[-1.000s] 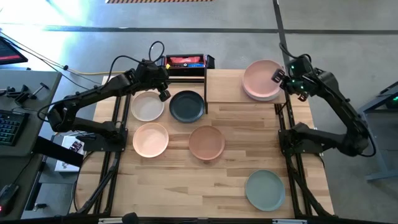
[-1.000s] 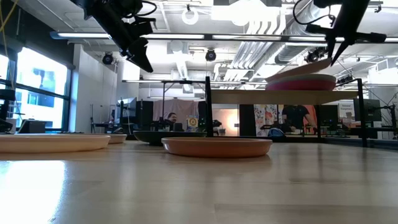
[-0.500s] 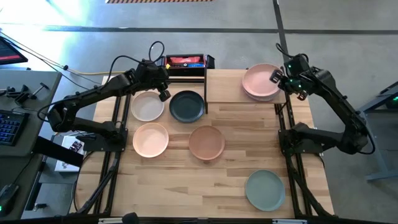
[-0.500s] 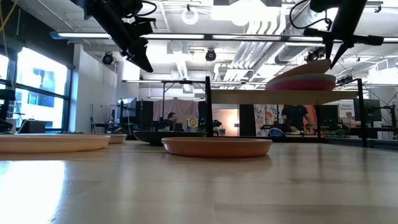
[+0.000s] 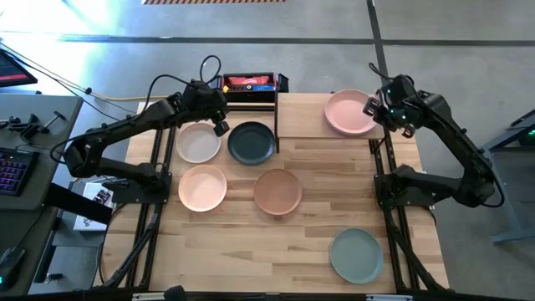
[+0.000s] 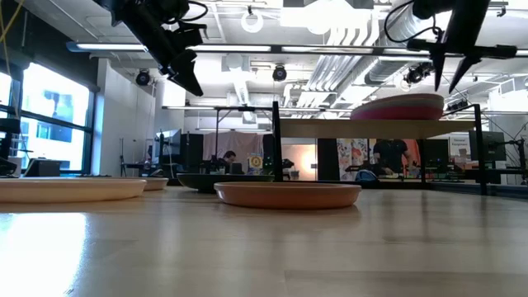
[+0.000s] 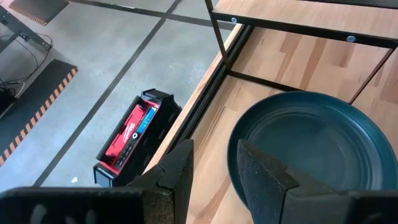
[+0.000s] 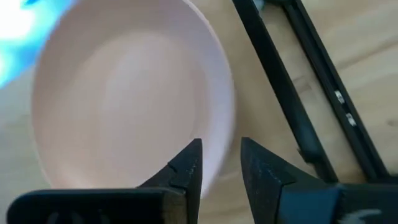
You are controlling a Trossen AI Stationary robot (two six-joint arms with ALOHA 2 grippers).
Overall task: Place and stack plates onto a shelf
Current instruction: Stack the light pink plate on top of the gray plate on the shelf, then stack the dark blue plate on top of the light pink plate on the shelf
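A salmon plate point(image 5: 349, 112) lies flat on top of a stack on the right half of the light-wood shelf point(image 5: 303, 117); the low view shows a magenta plate point(image 6: 396, 112) under it. My right gripper point(image 8: 219, 150) hangs open just above the stack's right rim, touching nothing. On the tabletop rest a cream plate point(image 5: 198, 142), a dark slate plate point(image 5: 251, 142), a peach plate point(image 5: 202, 187), a tan plate point(image 5: 277, 191) and a sage plate point(image 5: 356, 255). My left gripper point(image 5: 219, 125) hovers open between the cream and slate plates, high above them.
The shelf stands on thin black posts point(image 5: 276, 125); one rises beside the slate plate. A red and black box point(image 5: 248, 83) sits on the floor past the table's far edge. The shelf's black frame point(image 8: 298, 106) runs close to my right gripper.
My right gripper has opened and let go of the salmon plate's right rim. The plate, which leaned with that rim raised, has dropped flat onto the stack on the shelf. The left arm has kept still.
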